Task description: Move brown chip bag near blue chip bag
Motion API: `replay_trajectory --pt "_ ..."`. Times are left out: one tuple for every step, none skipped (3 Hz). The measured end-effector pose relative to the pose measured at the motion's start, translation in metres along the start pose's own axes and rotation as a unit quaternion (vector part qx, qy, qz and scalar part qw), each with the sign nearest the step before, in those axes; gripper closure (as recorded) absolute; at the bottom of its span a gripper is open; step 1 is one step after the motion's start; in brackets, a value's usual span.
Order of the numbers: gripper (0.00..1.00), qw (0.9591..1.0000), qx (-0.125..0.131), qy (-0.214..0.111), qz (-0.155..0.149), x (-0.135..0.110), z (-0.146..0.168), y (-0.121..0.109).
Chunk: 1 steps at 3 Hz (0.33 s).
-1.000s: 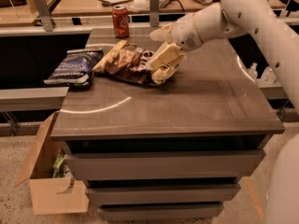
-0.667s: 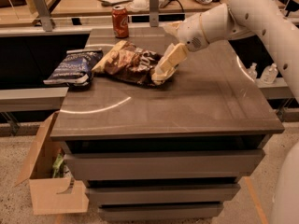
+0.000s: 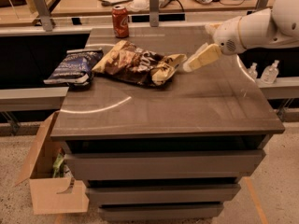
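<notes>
Gripper [image 3: 197,48] hovers over the right far part of the table [image 3: 187,111], jaws parted, grasping nothing, lower tip just beside the right end of the brown chip bag [image 3: 138,63]. That bag lies flat, mid-far. Blue chip bag [image 3: 74,66] sits close on its left; contact unclear. Red can [image 3: 120,21] stands beyond.

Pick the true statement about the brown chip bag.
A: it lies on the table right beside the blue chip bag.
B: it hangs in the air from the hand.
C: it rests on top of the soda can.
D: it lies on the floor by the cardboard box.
A: the brown chip bag lies on the table, its left end next to the blue chip bag; the hand is by its right end.
</notes>
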State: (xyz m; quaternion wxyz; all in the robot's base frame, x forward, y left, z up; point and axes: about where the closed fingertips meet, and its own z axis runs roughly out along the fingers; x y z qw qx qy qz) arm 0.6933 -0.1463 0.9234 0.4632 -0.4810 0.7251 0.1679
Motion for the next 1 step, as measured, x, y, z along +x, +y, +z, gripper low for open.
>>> replay_trajectory --pt "0.0 1.0 0.003 -0.001 0.002 0.0009 -0.0008 -0.0015"
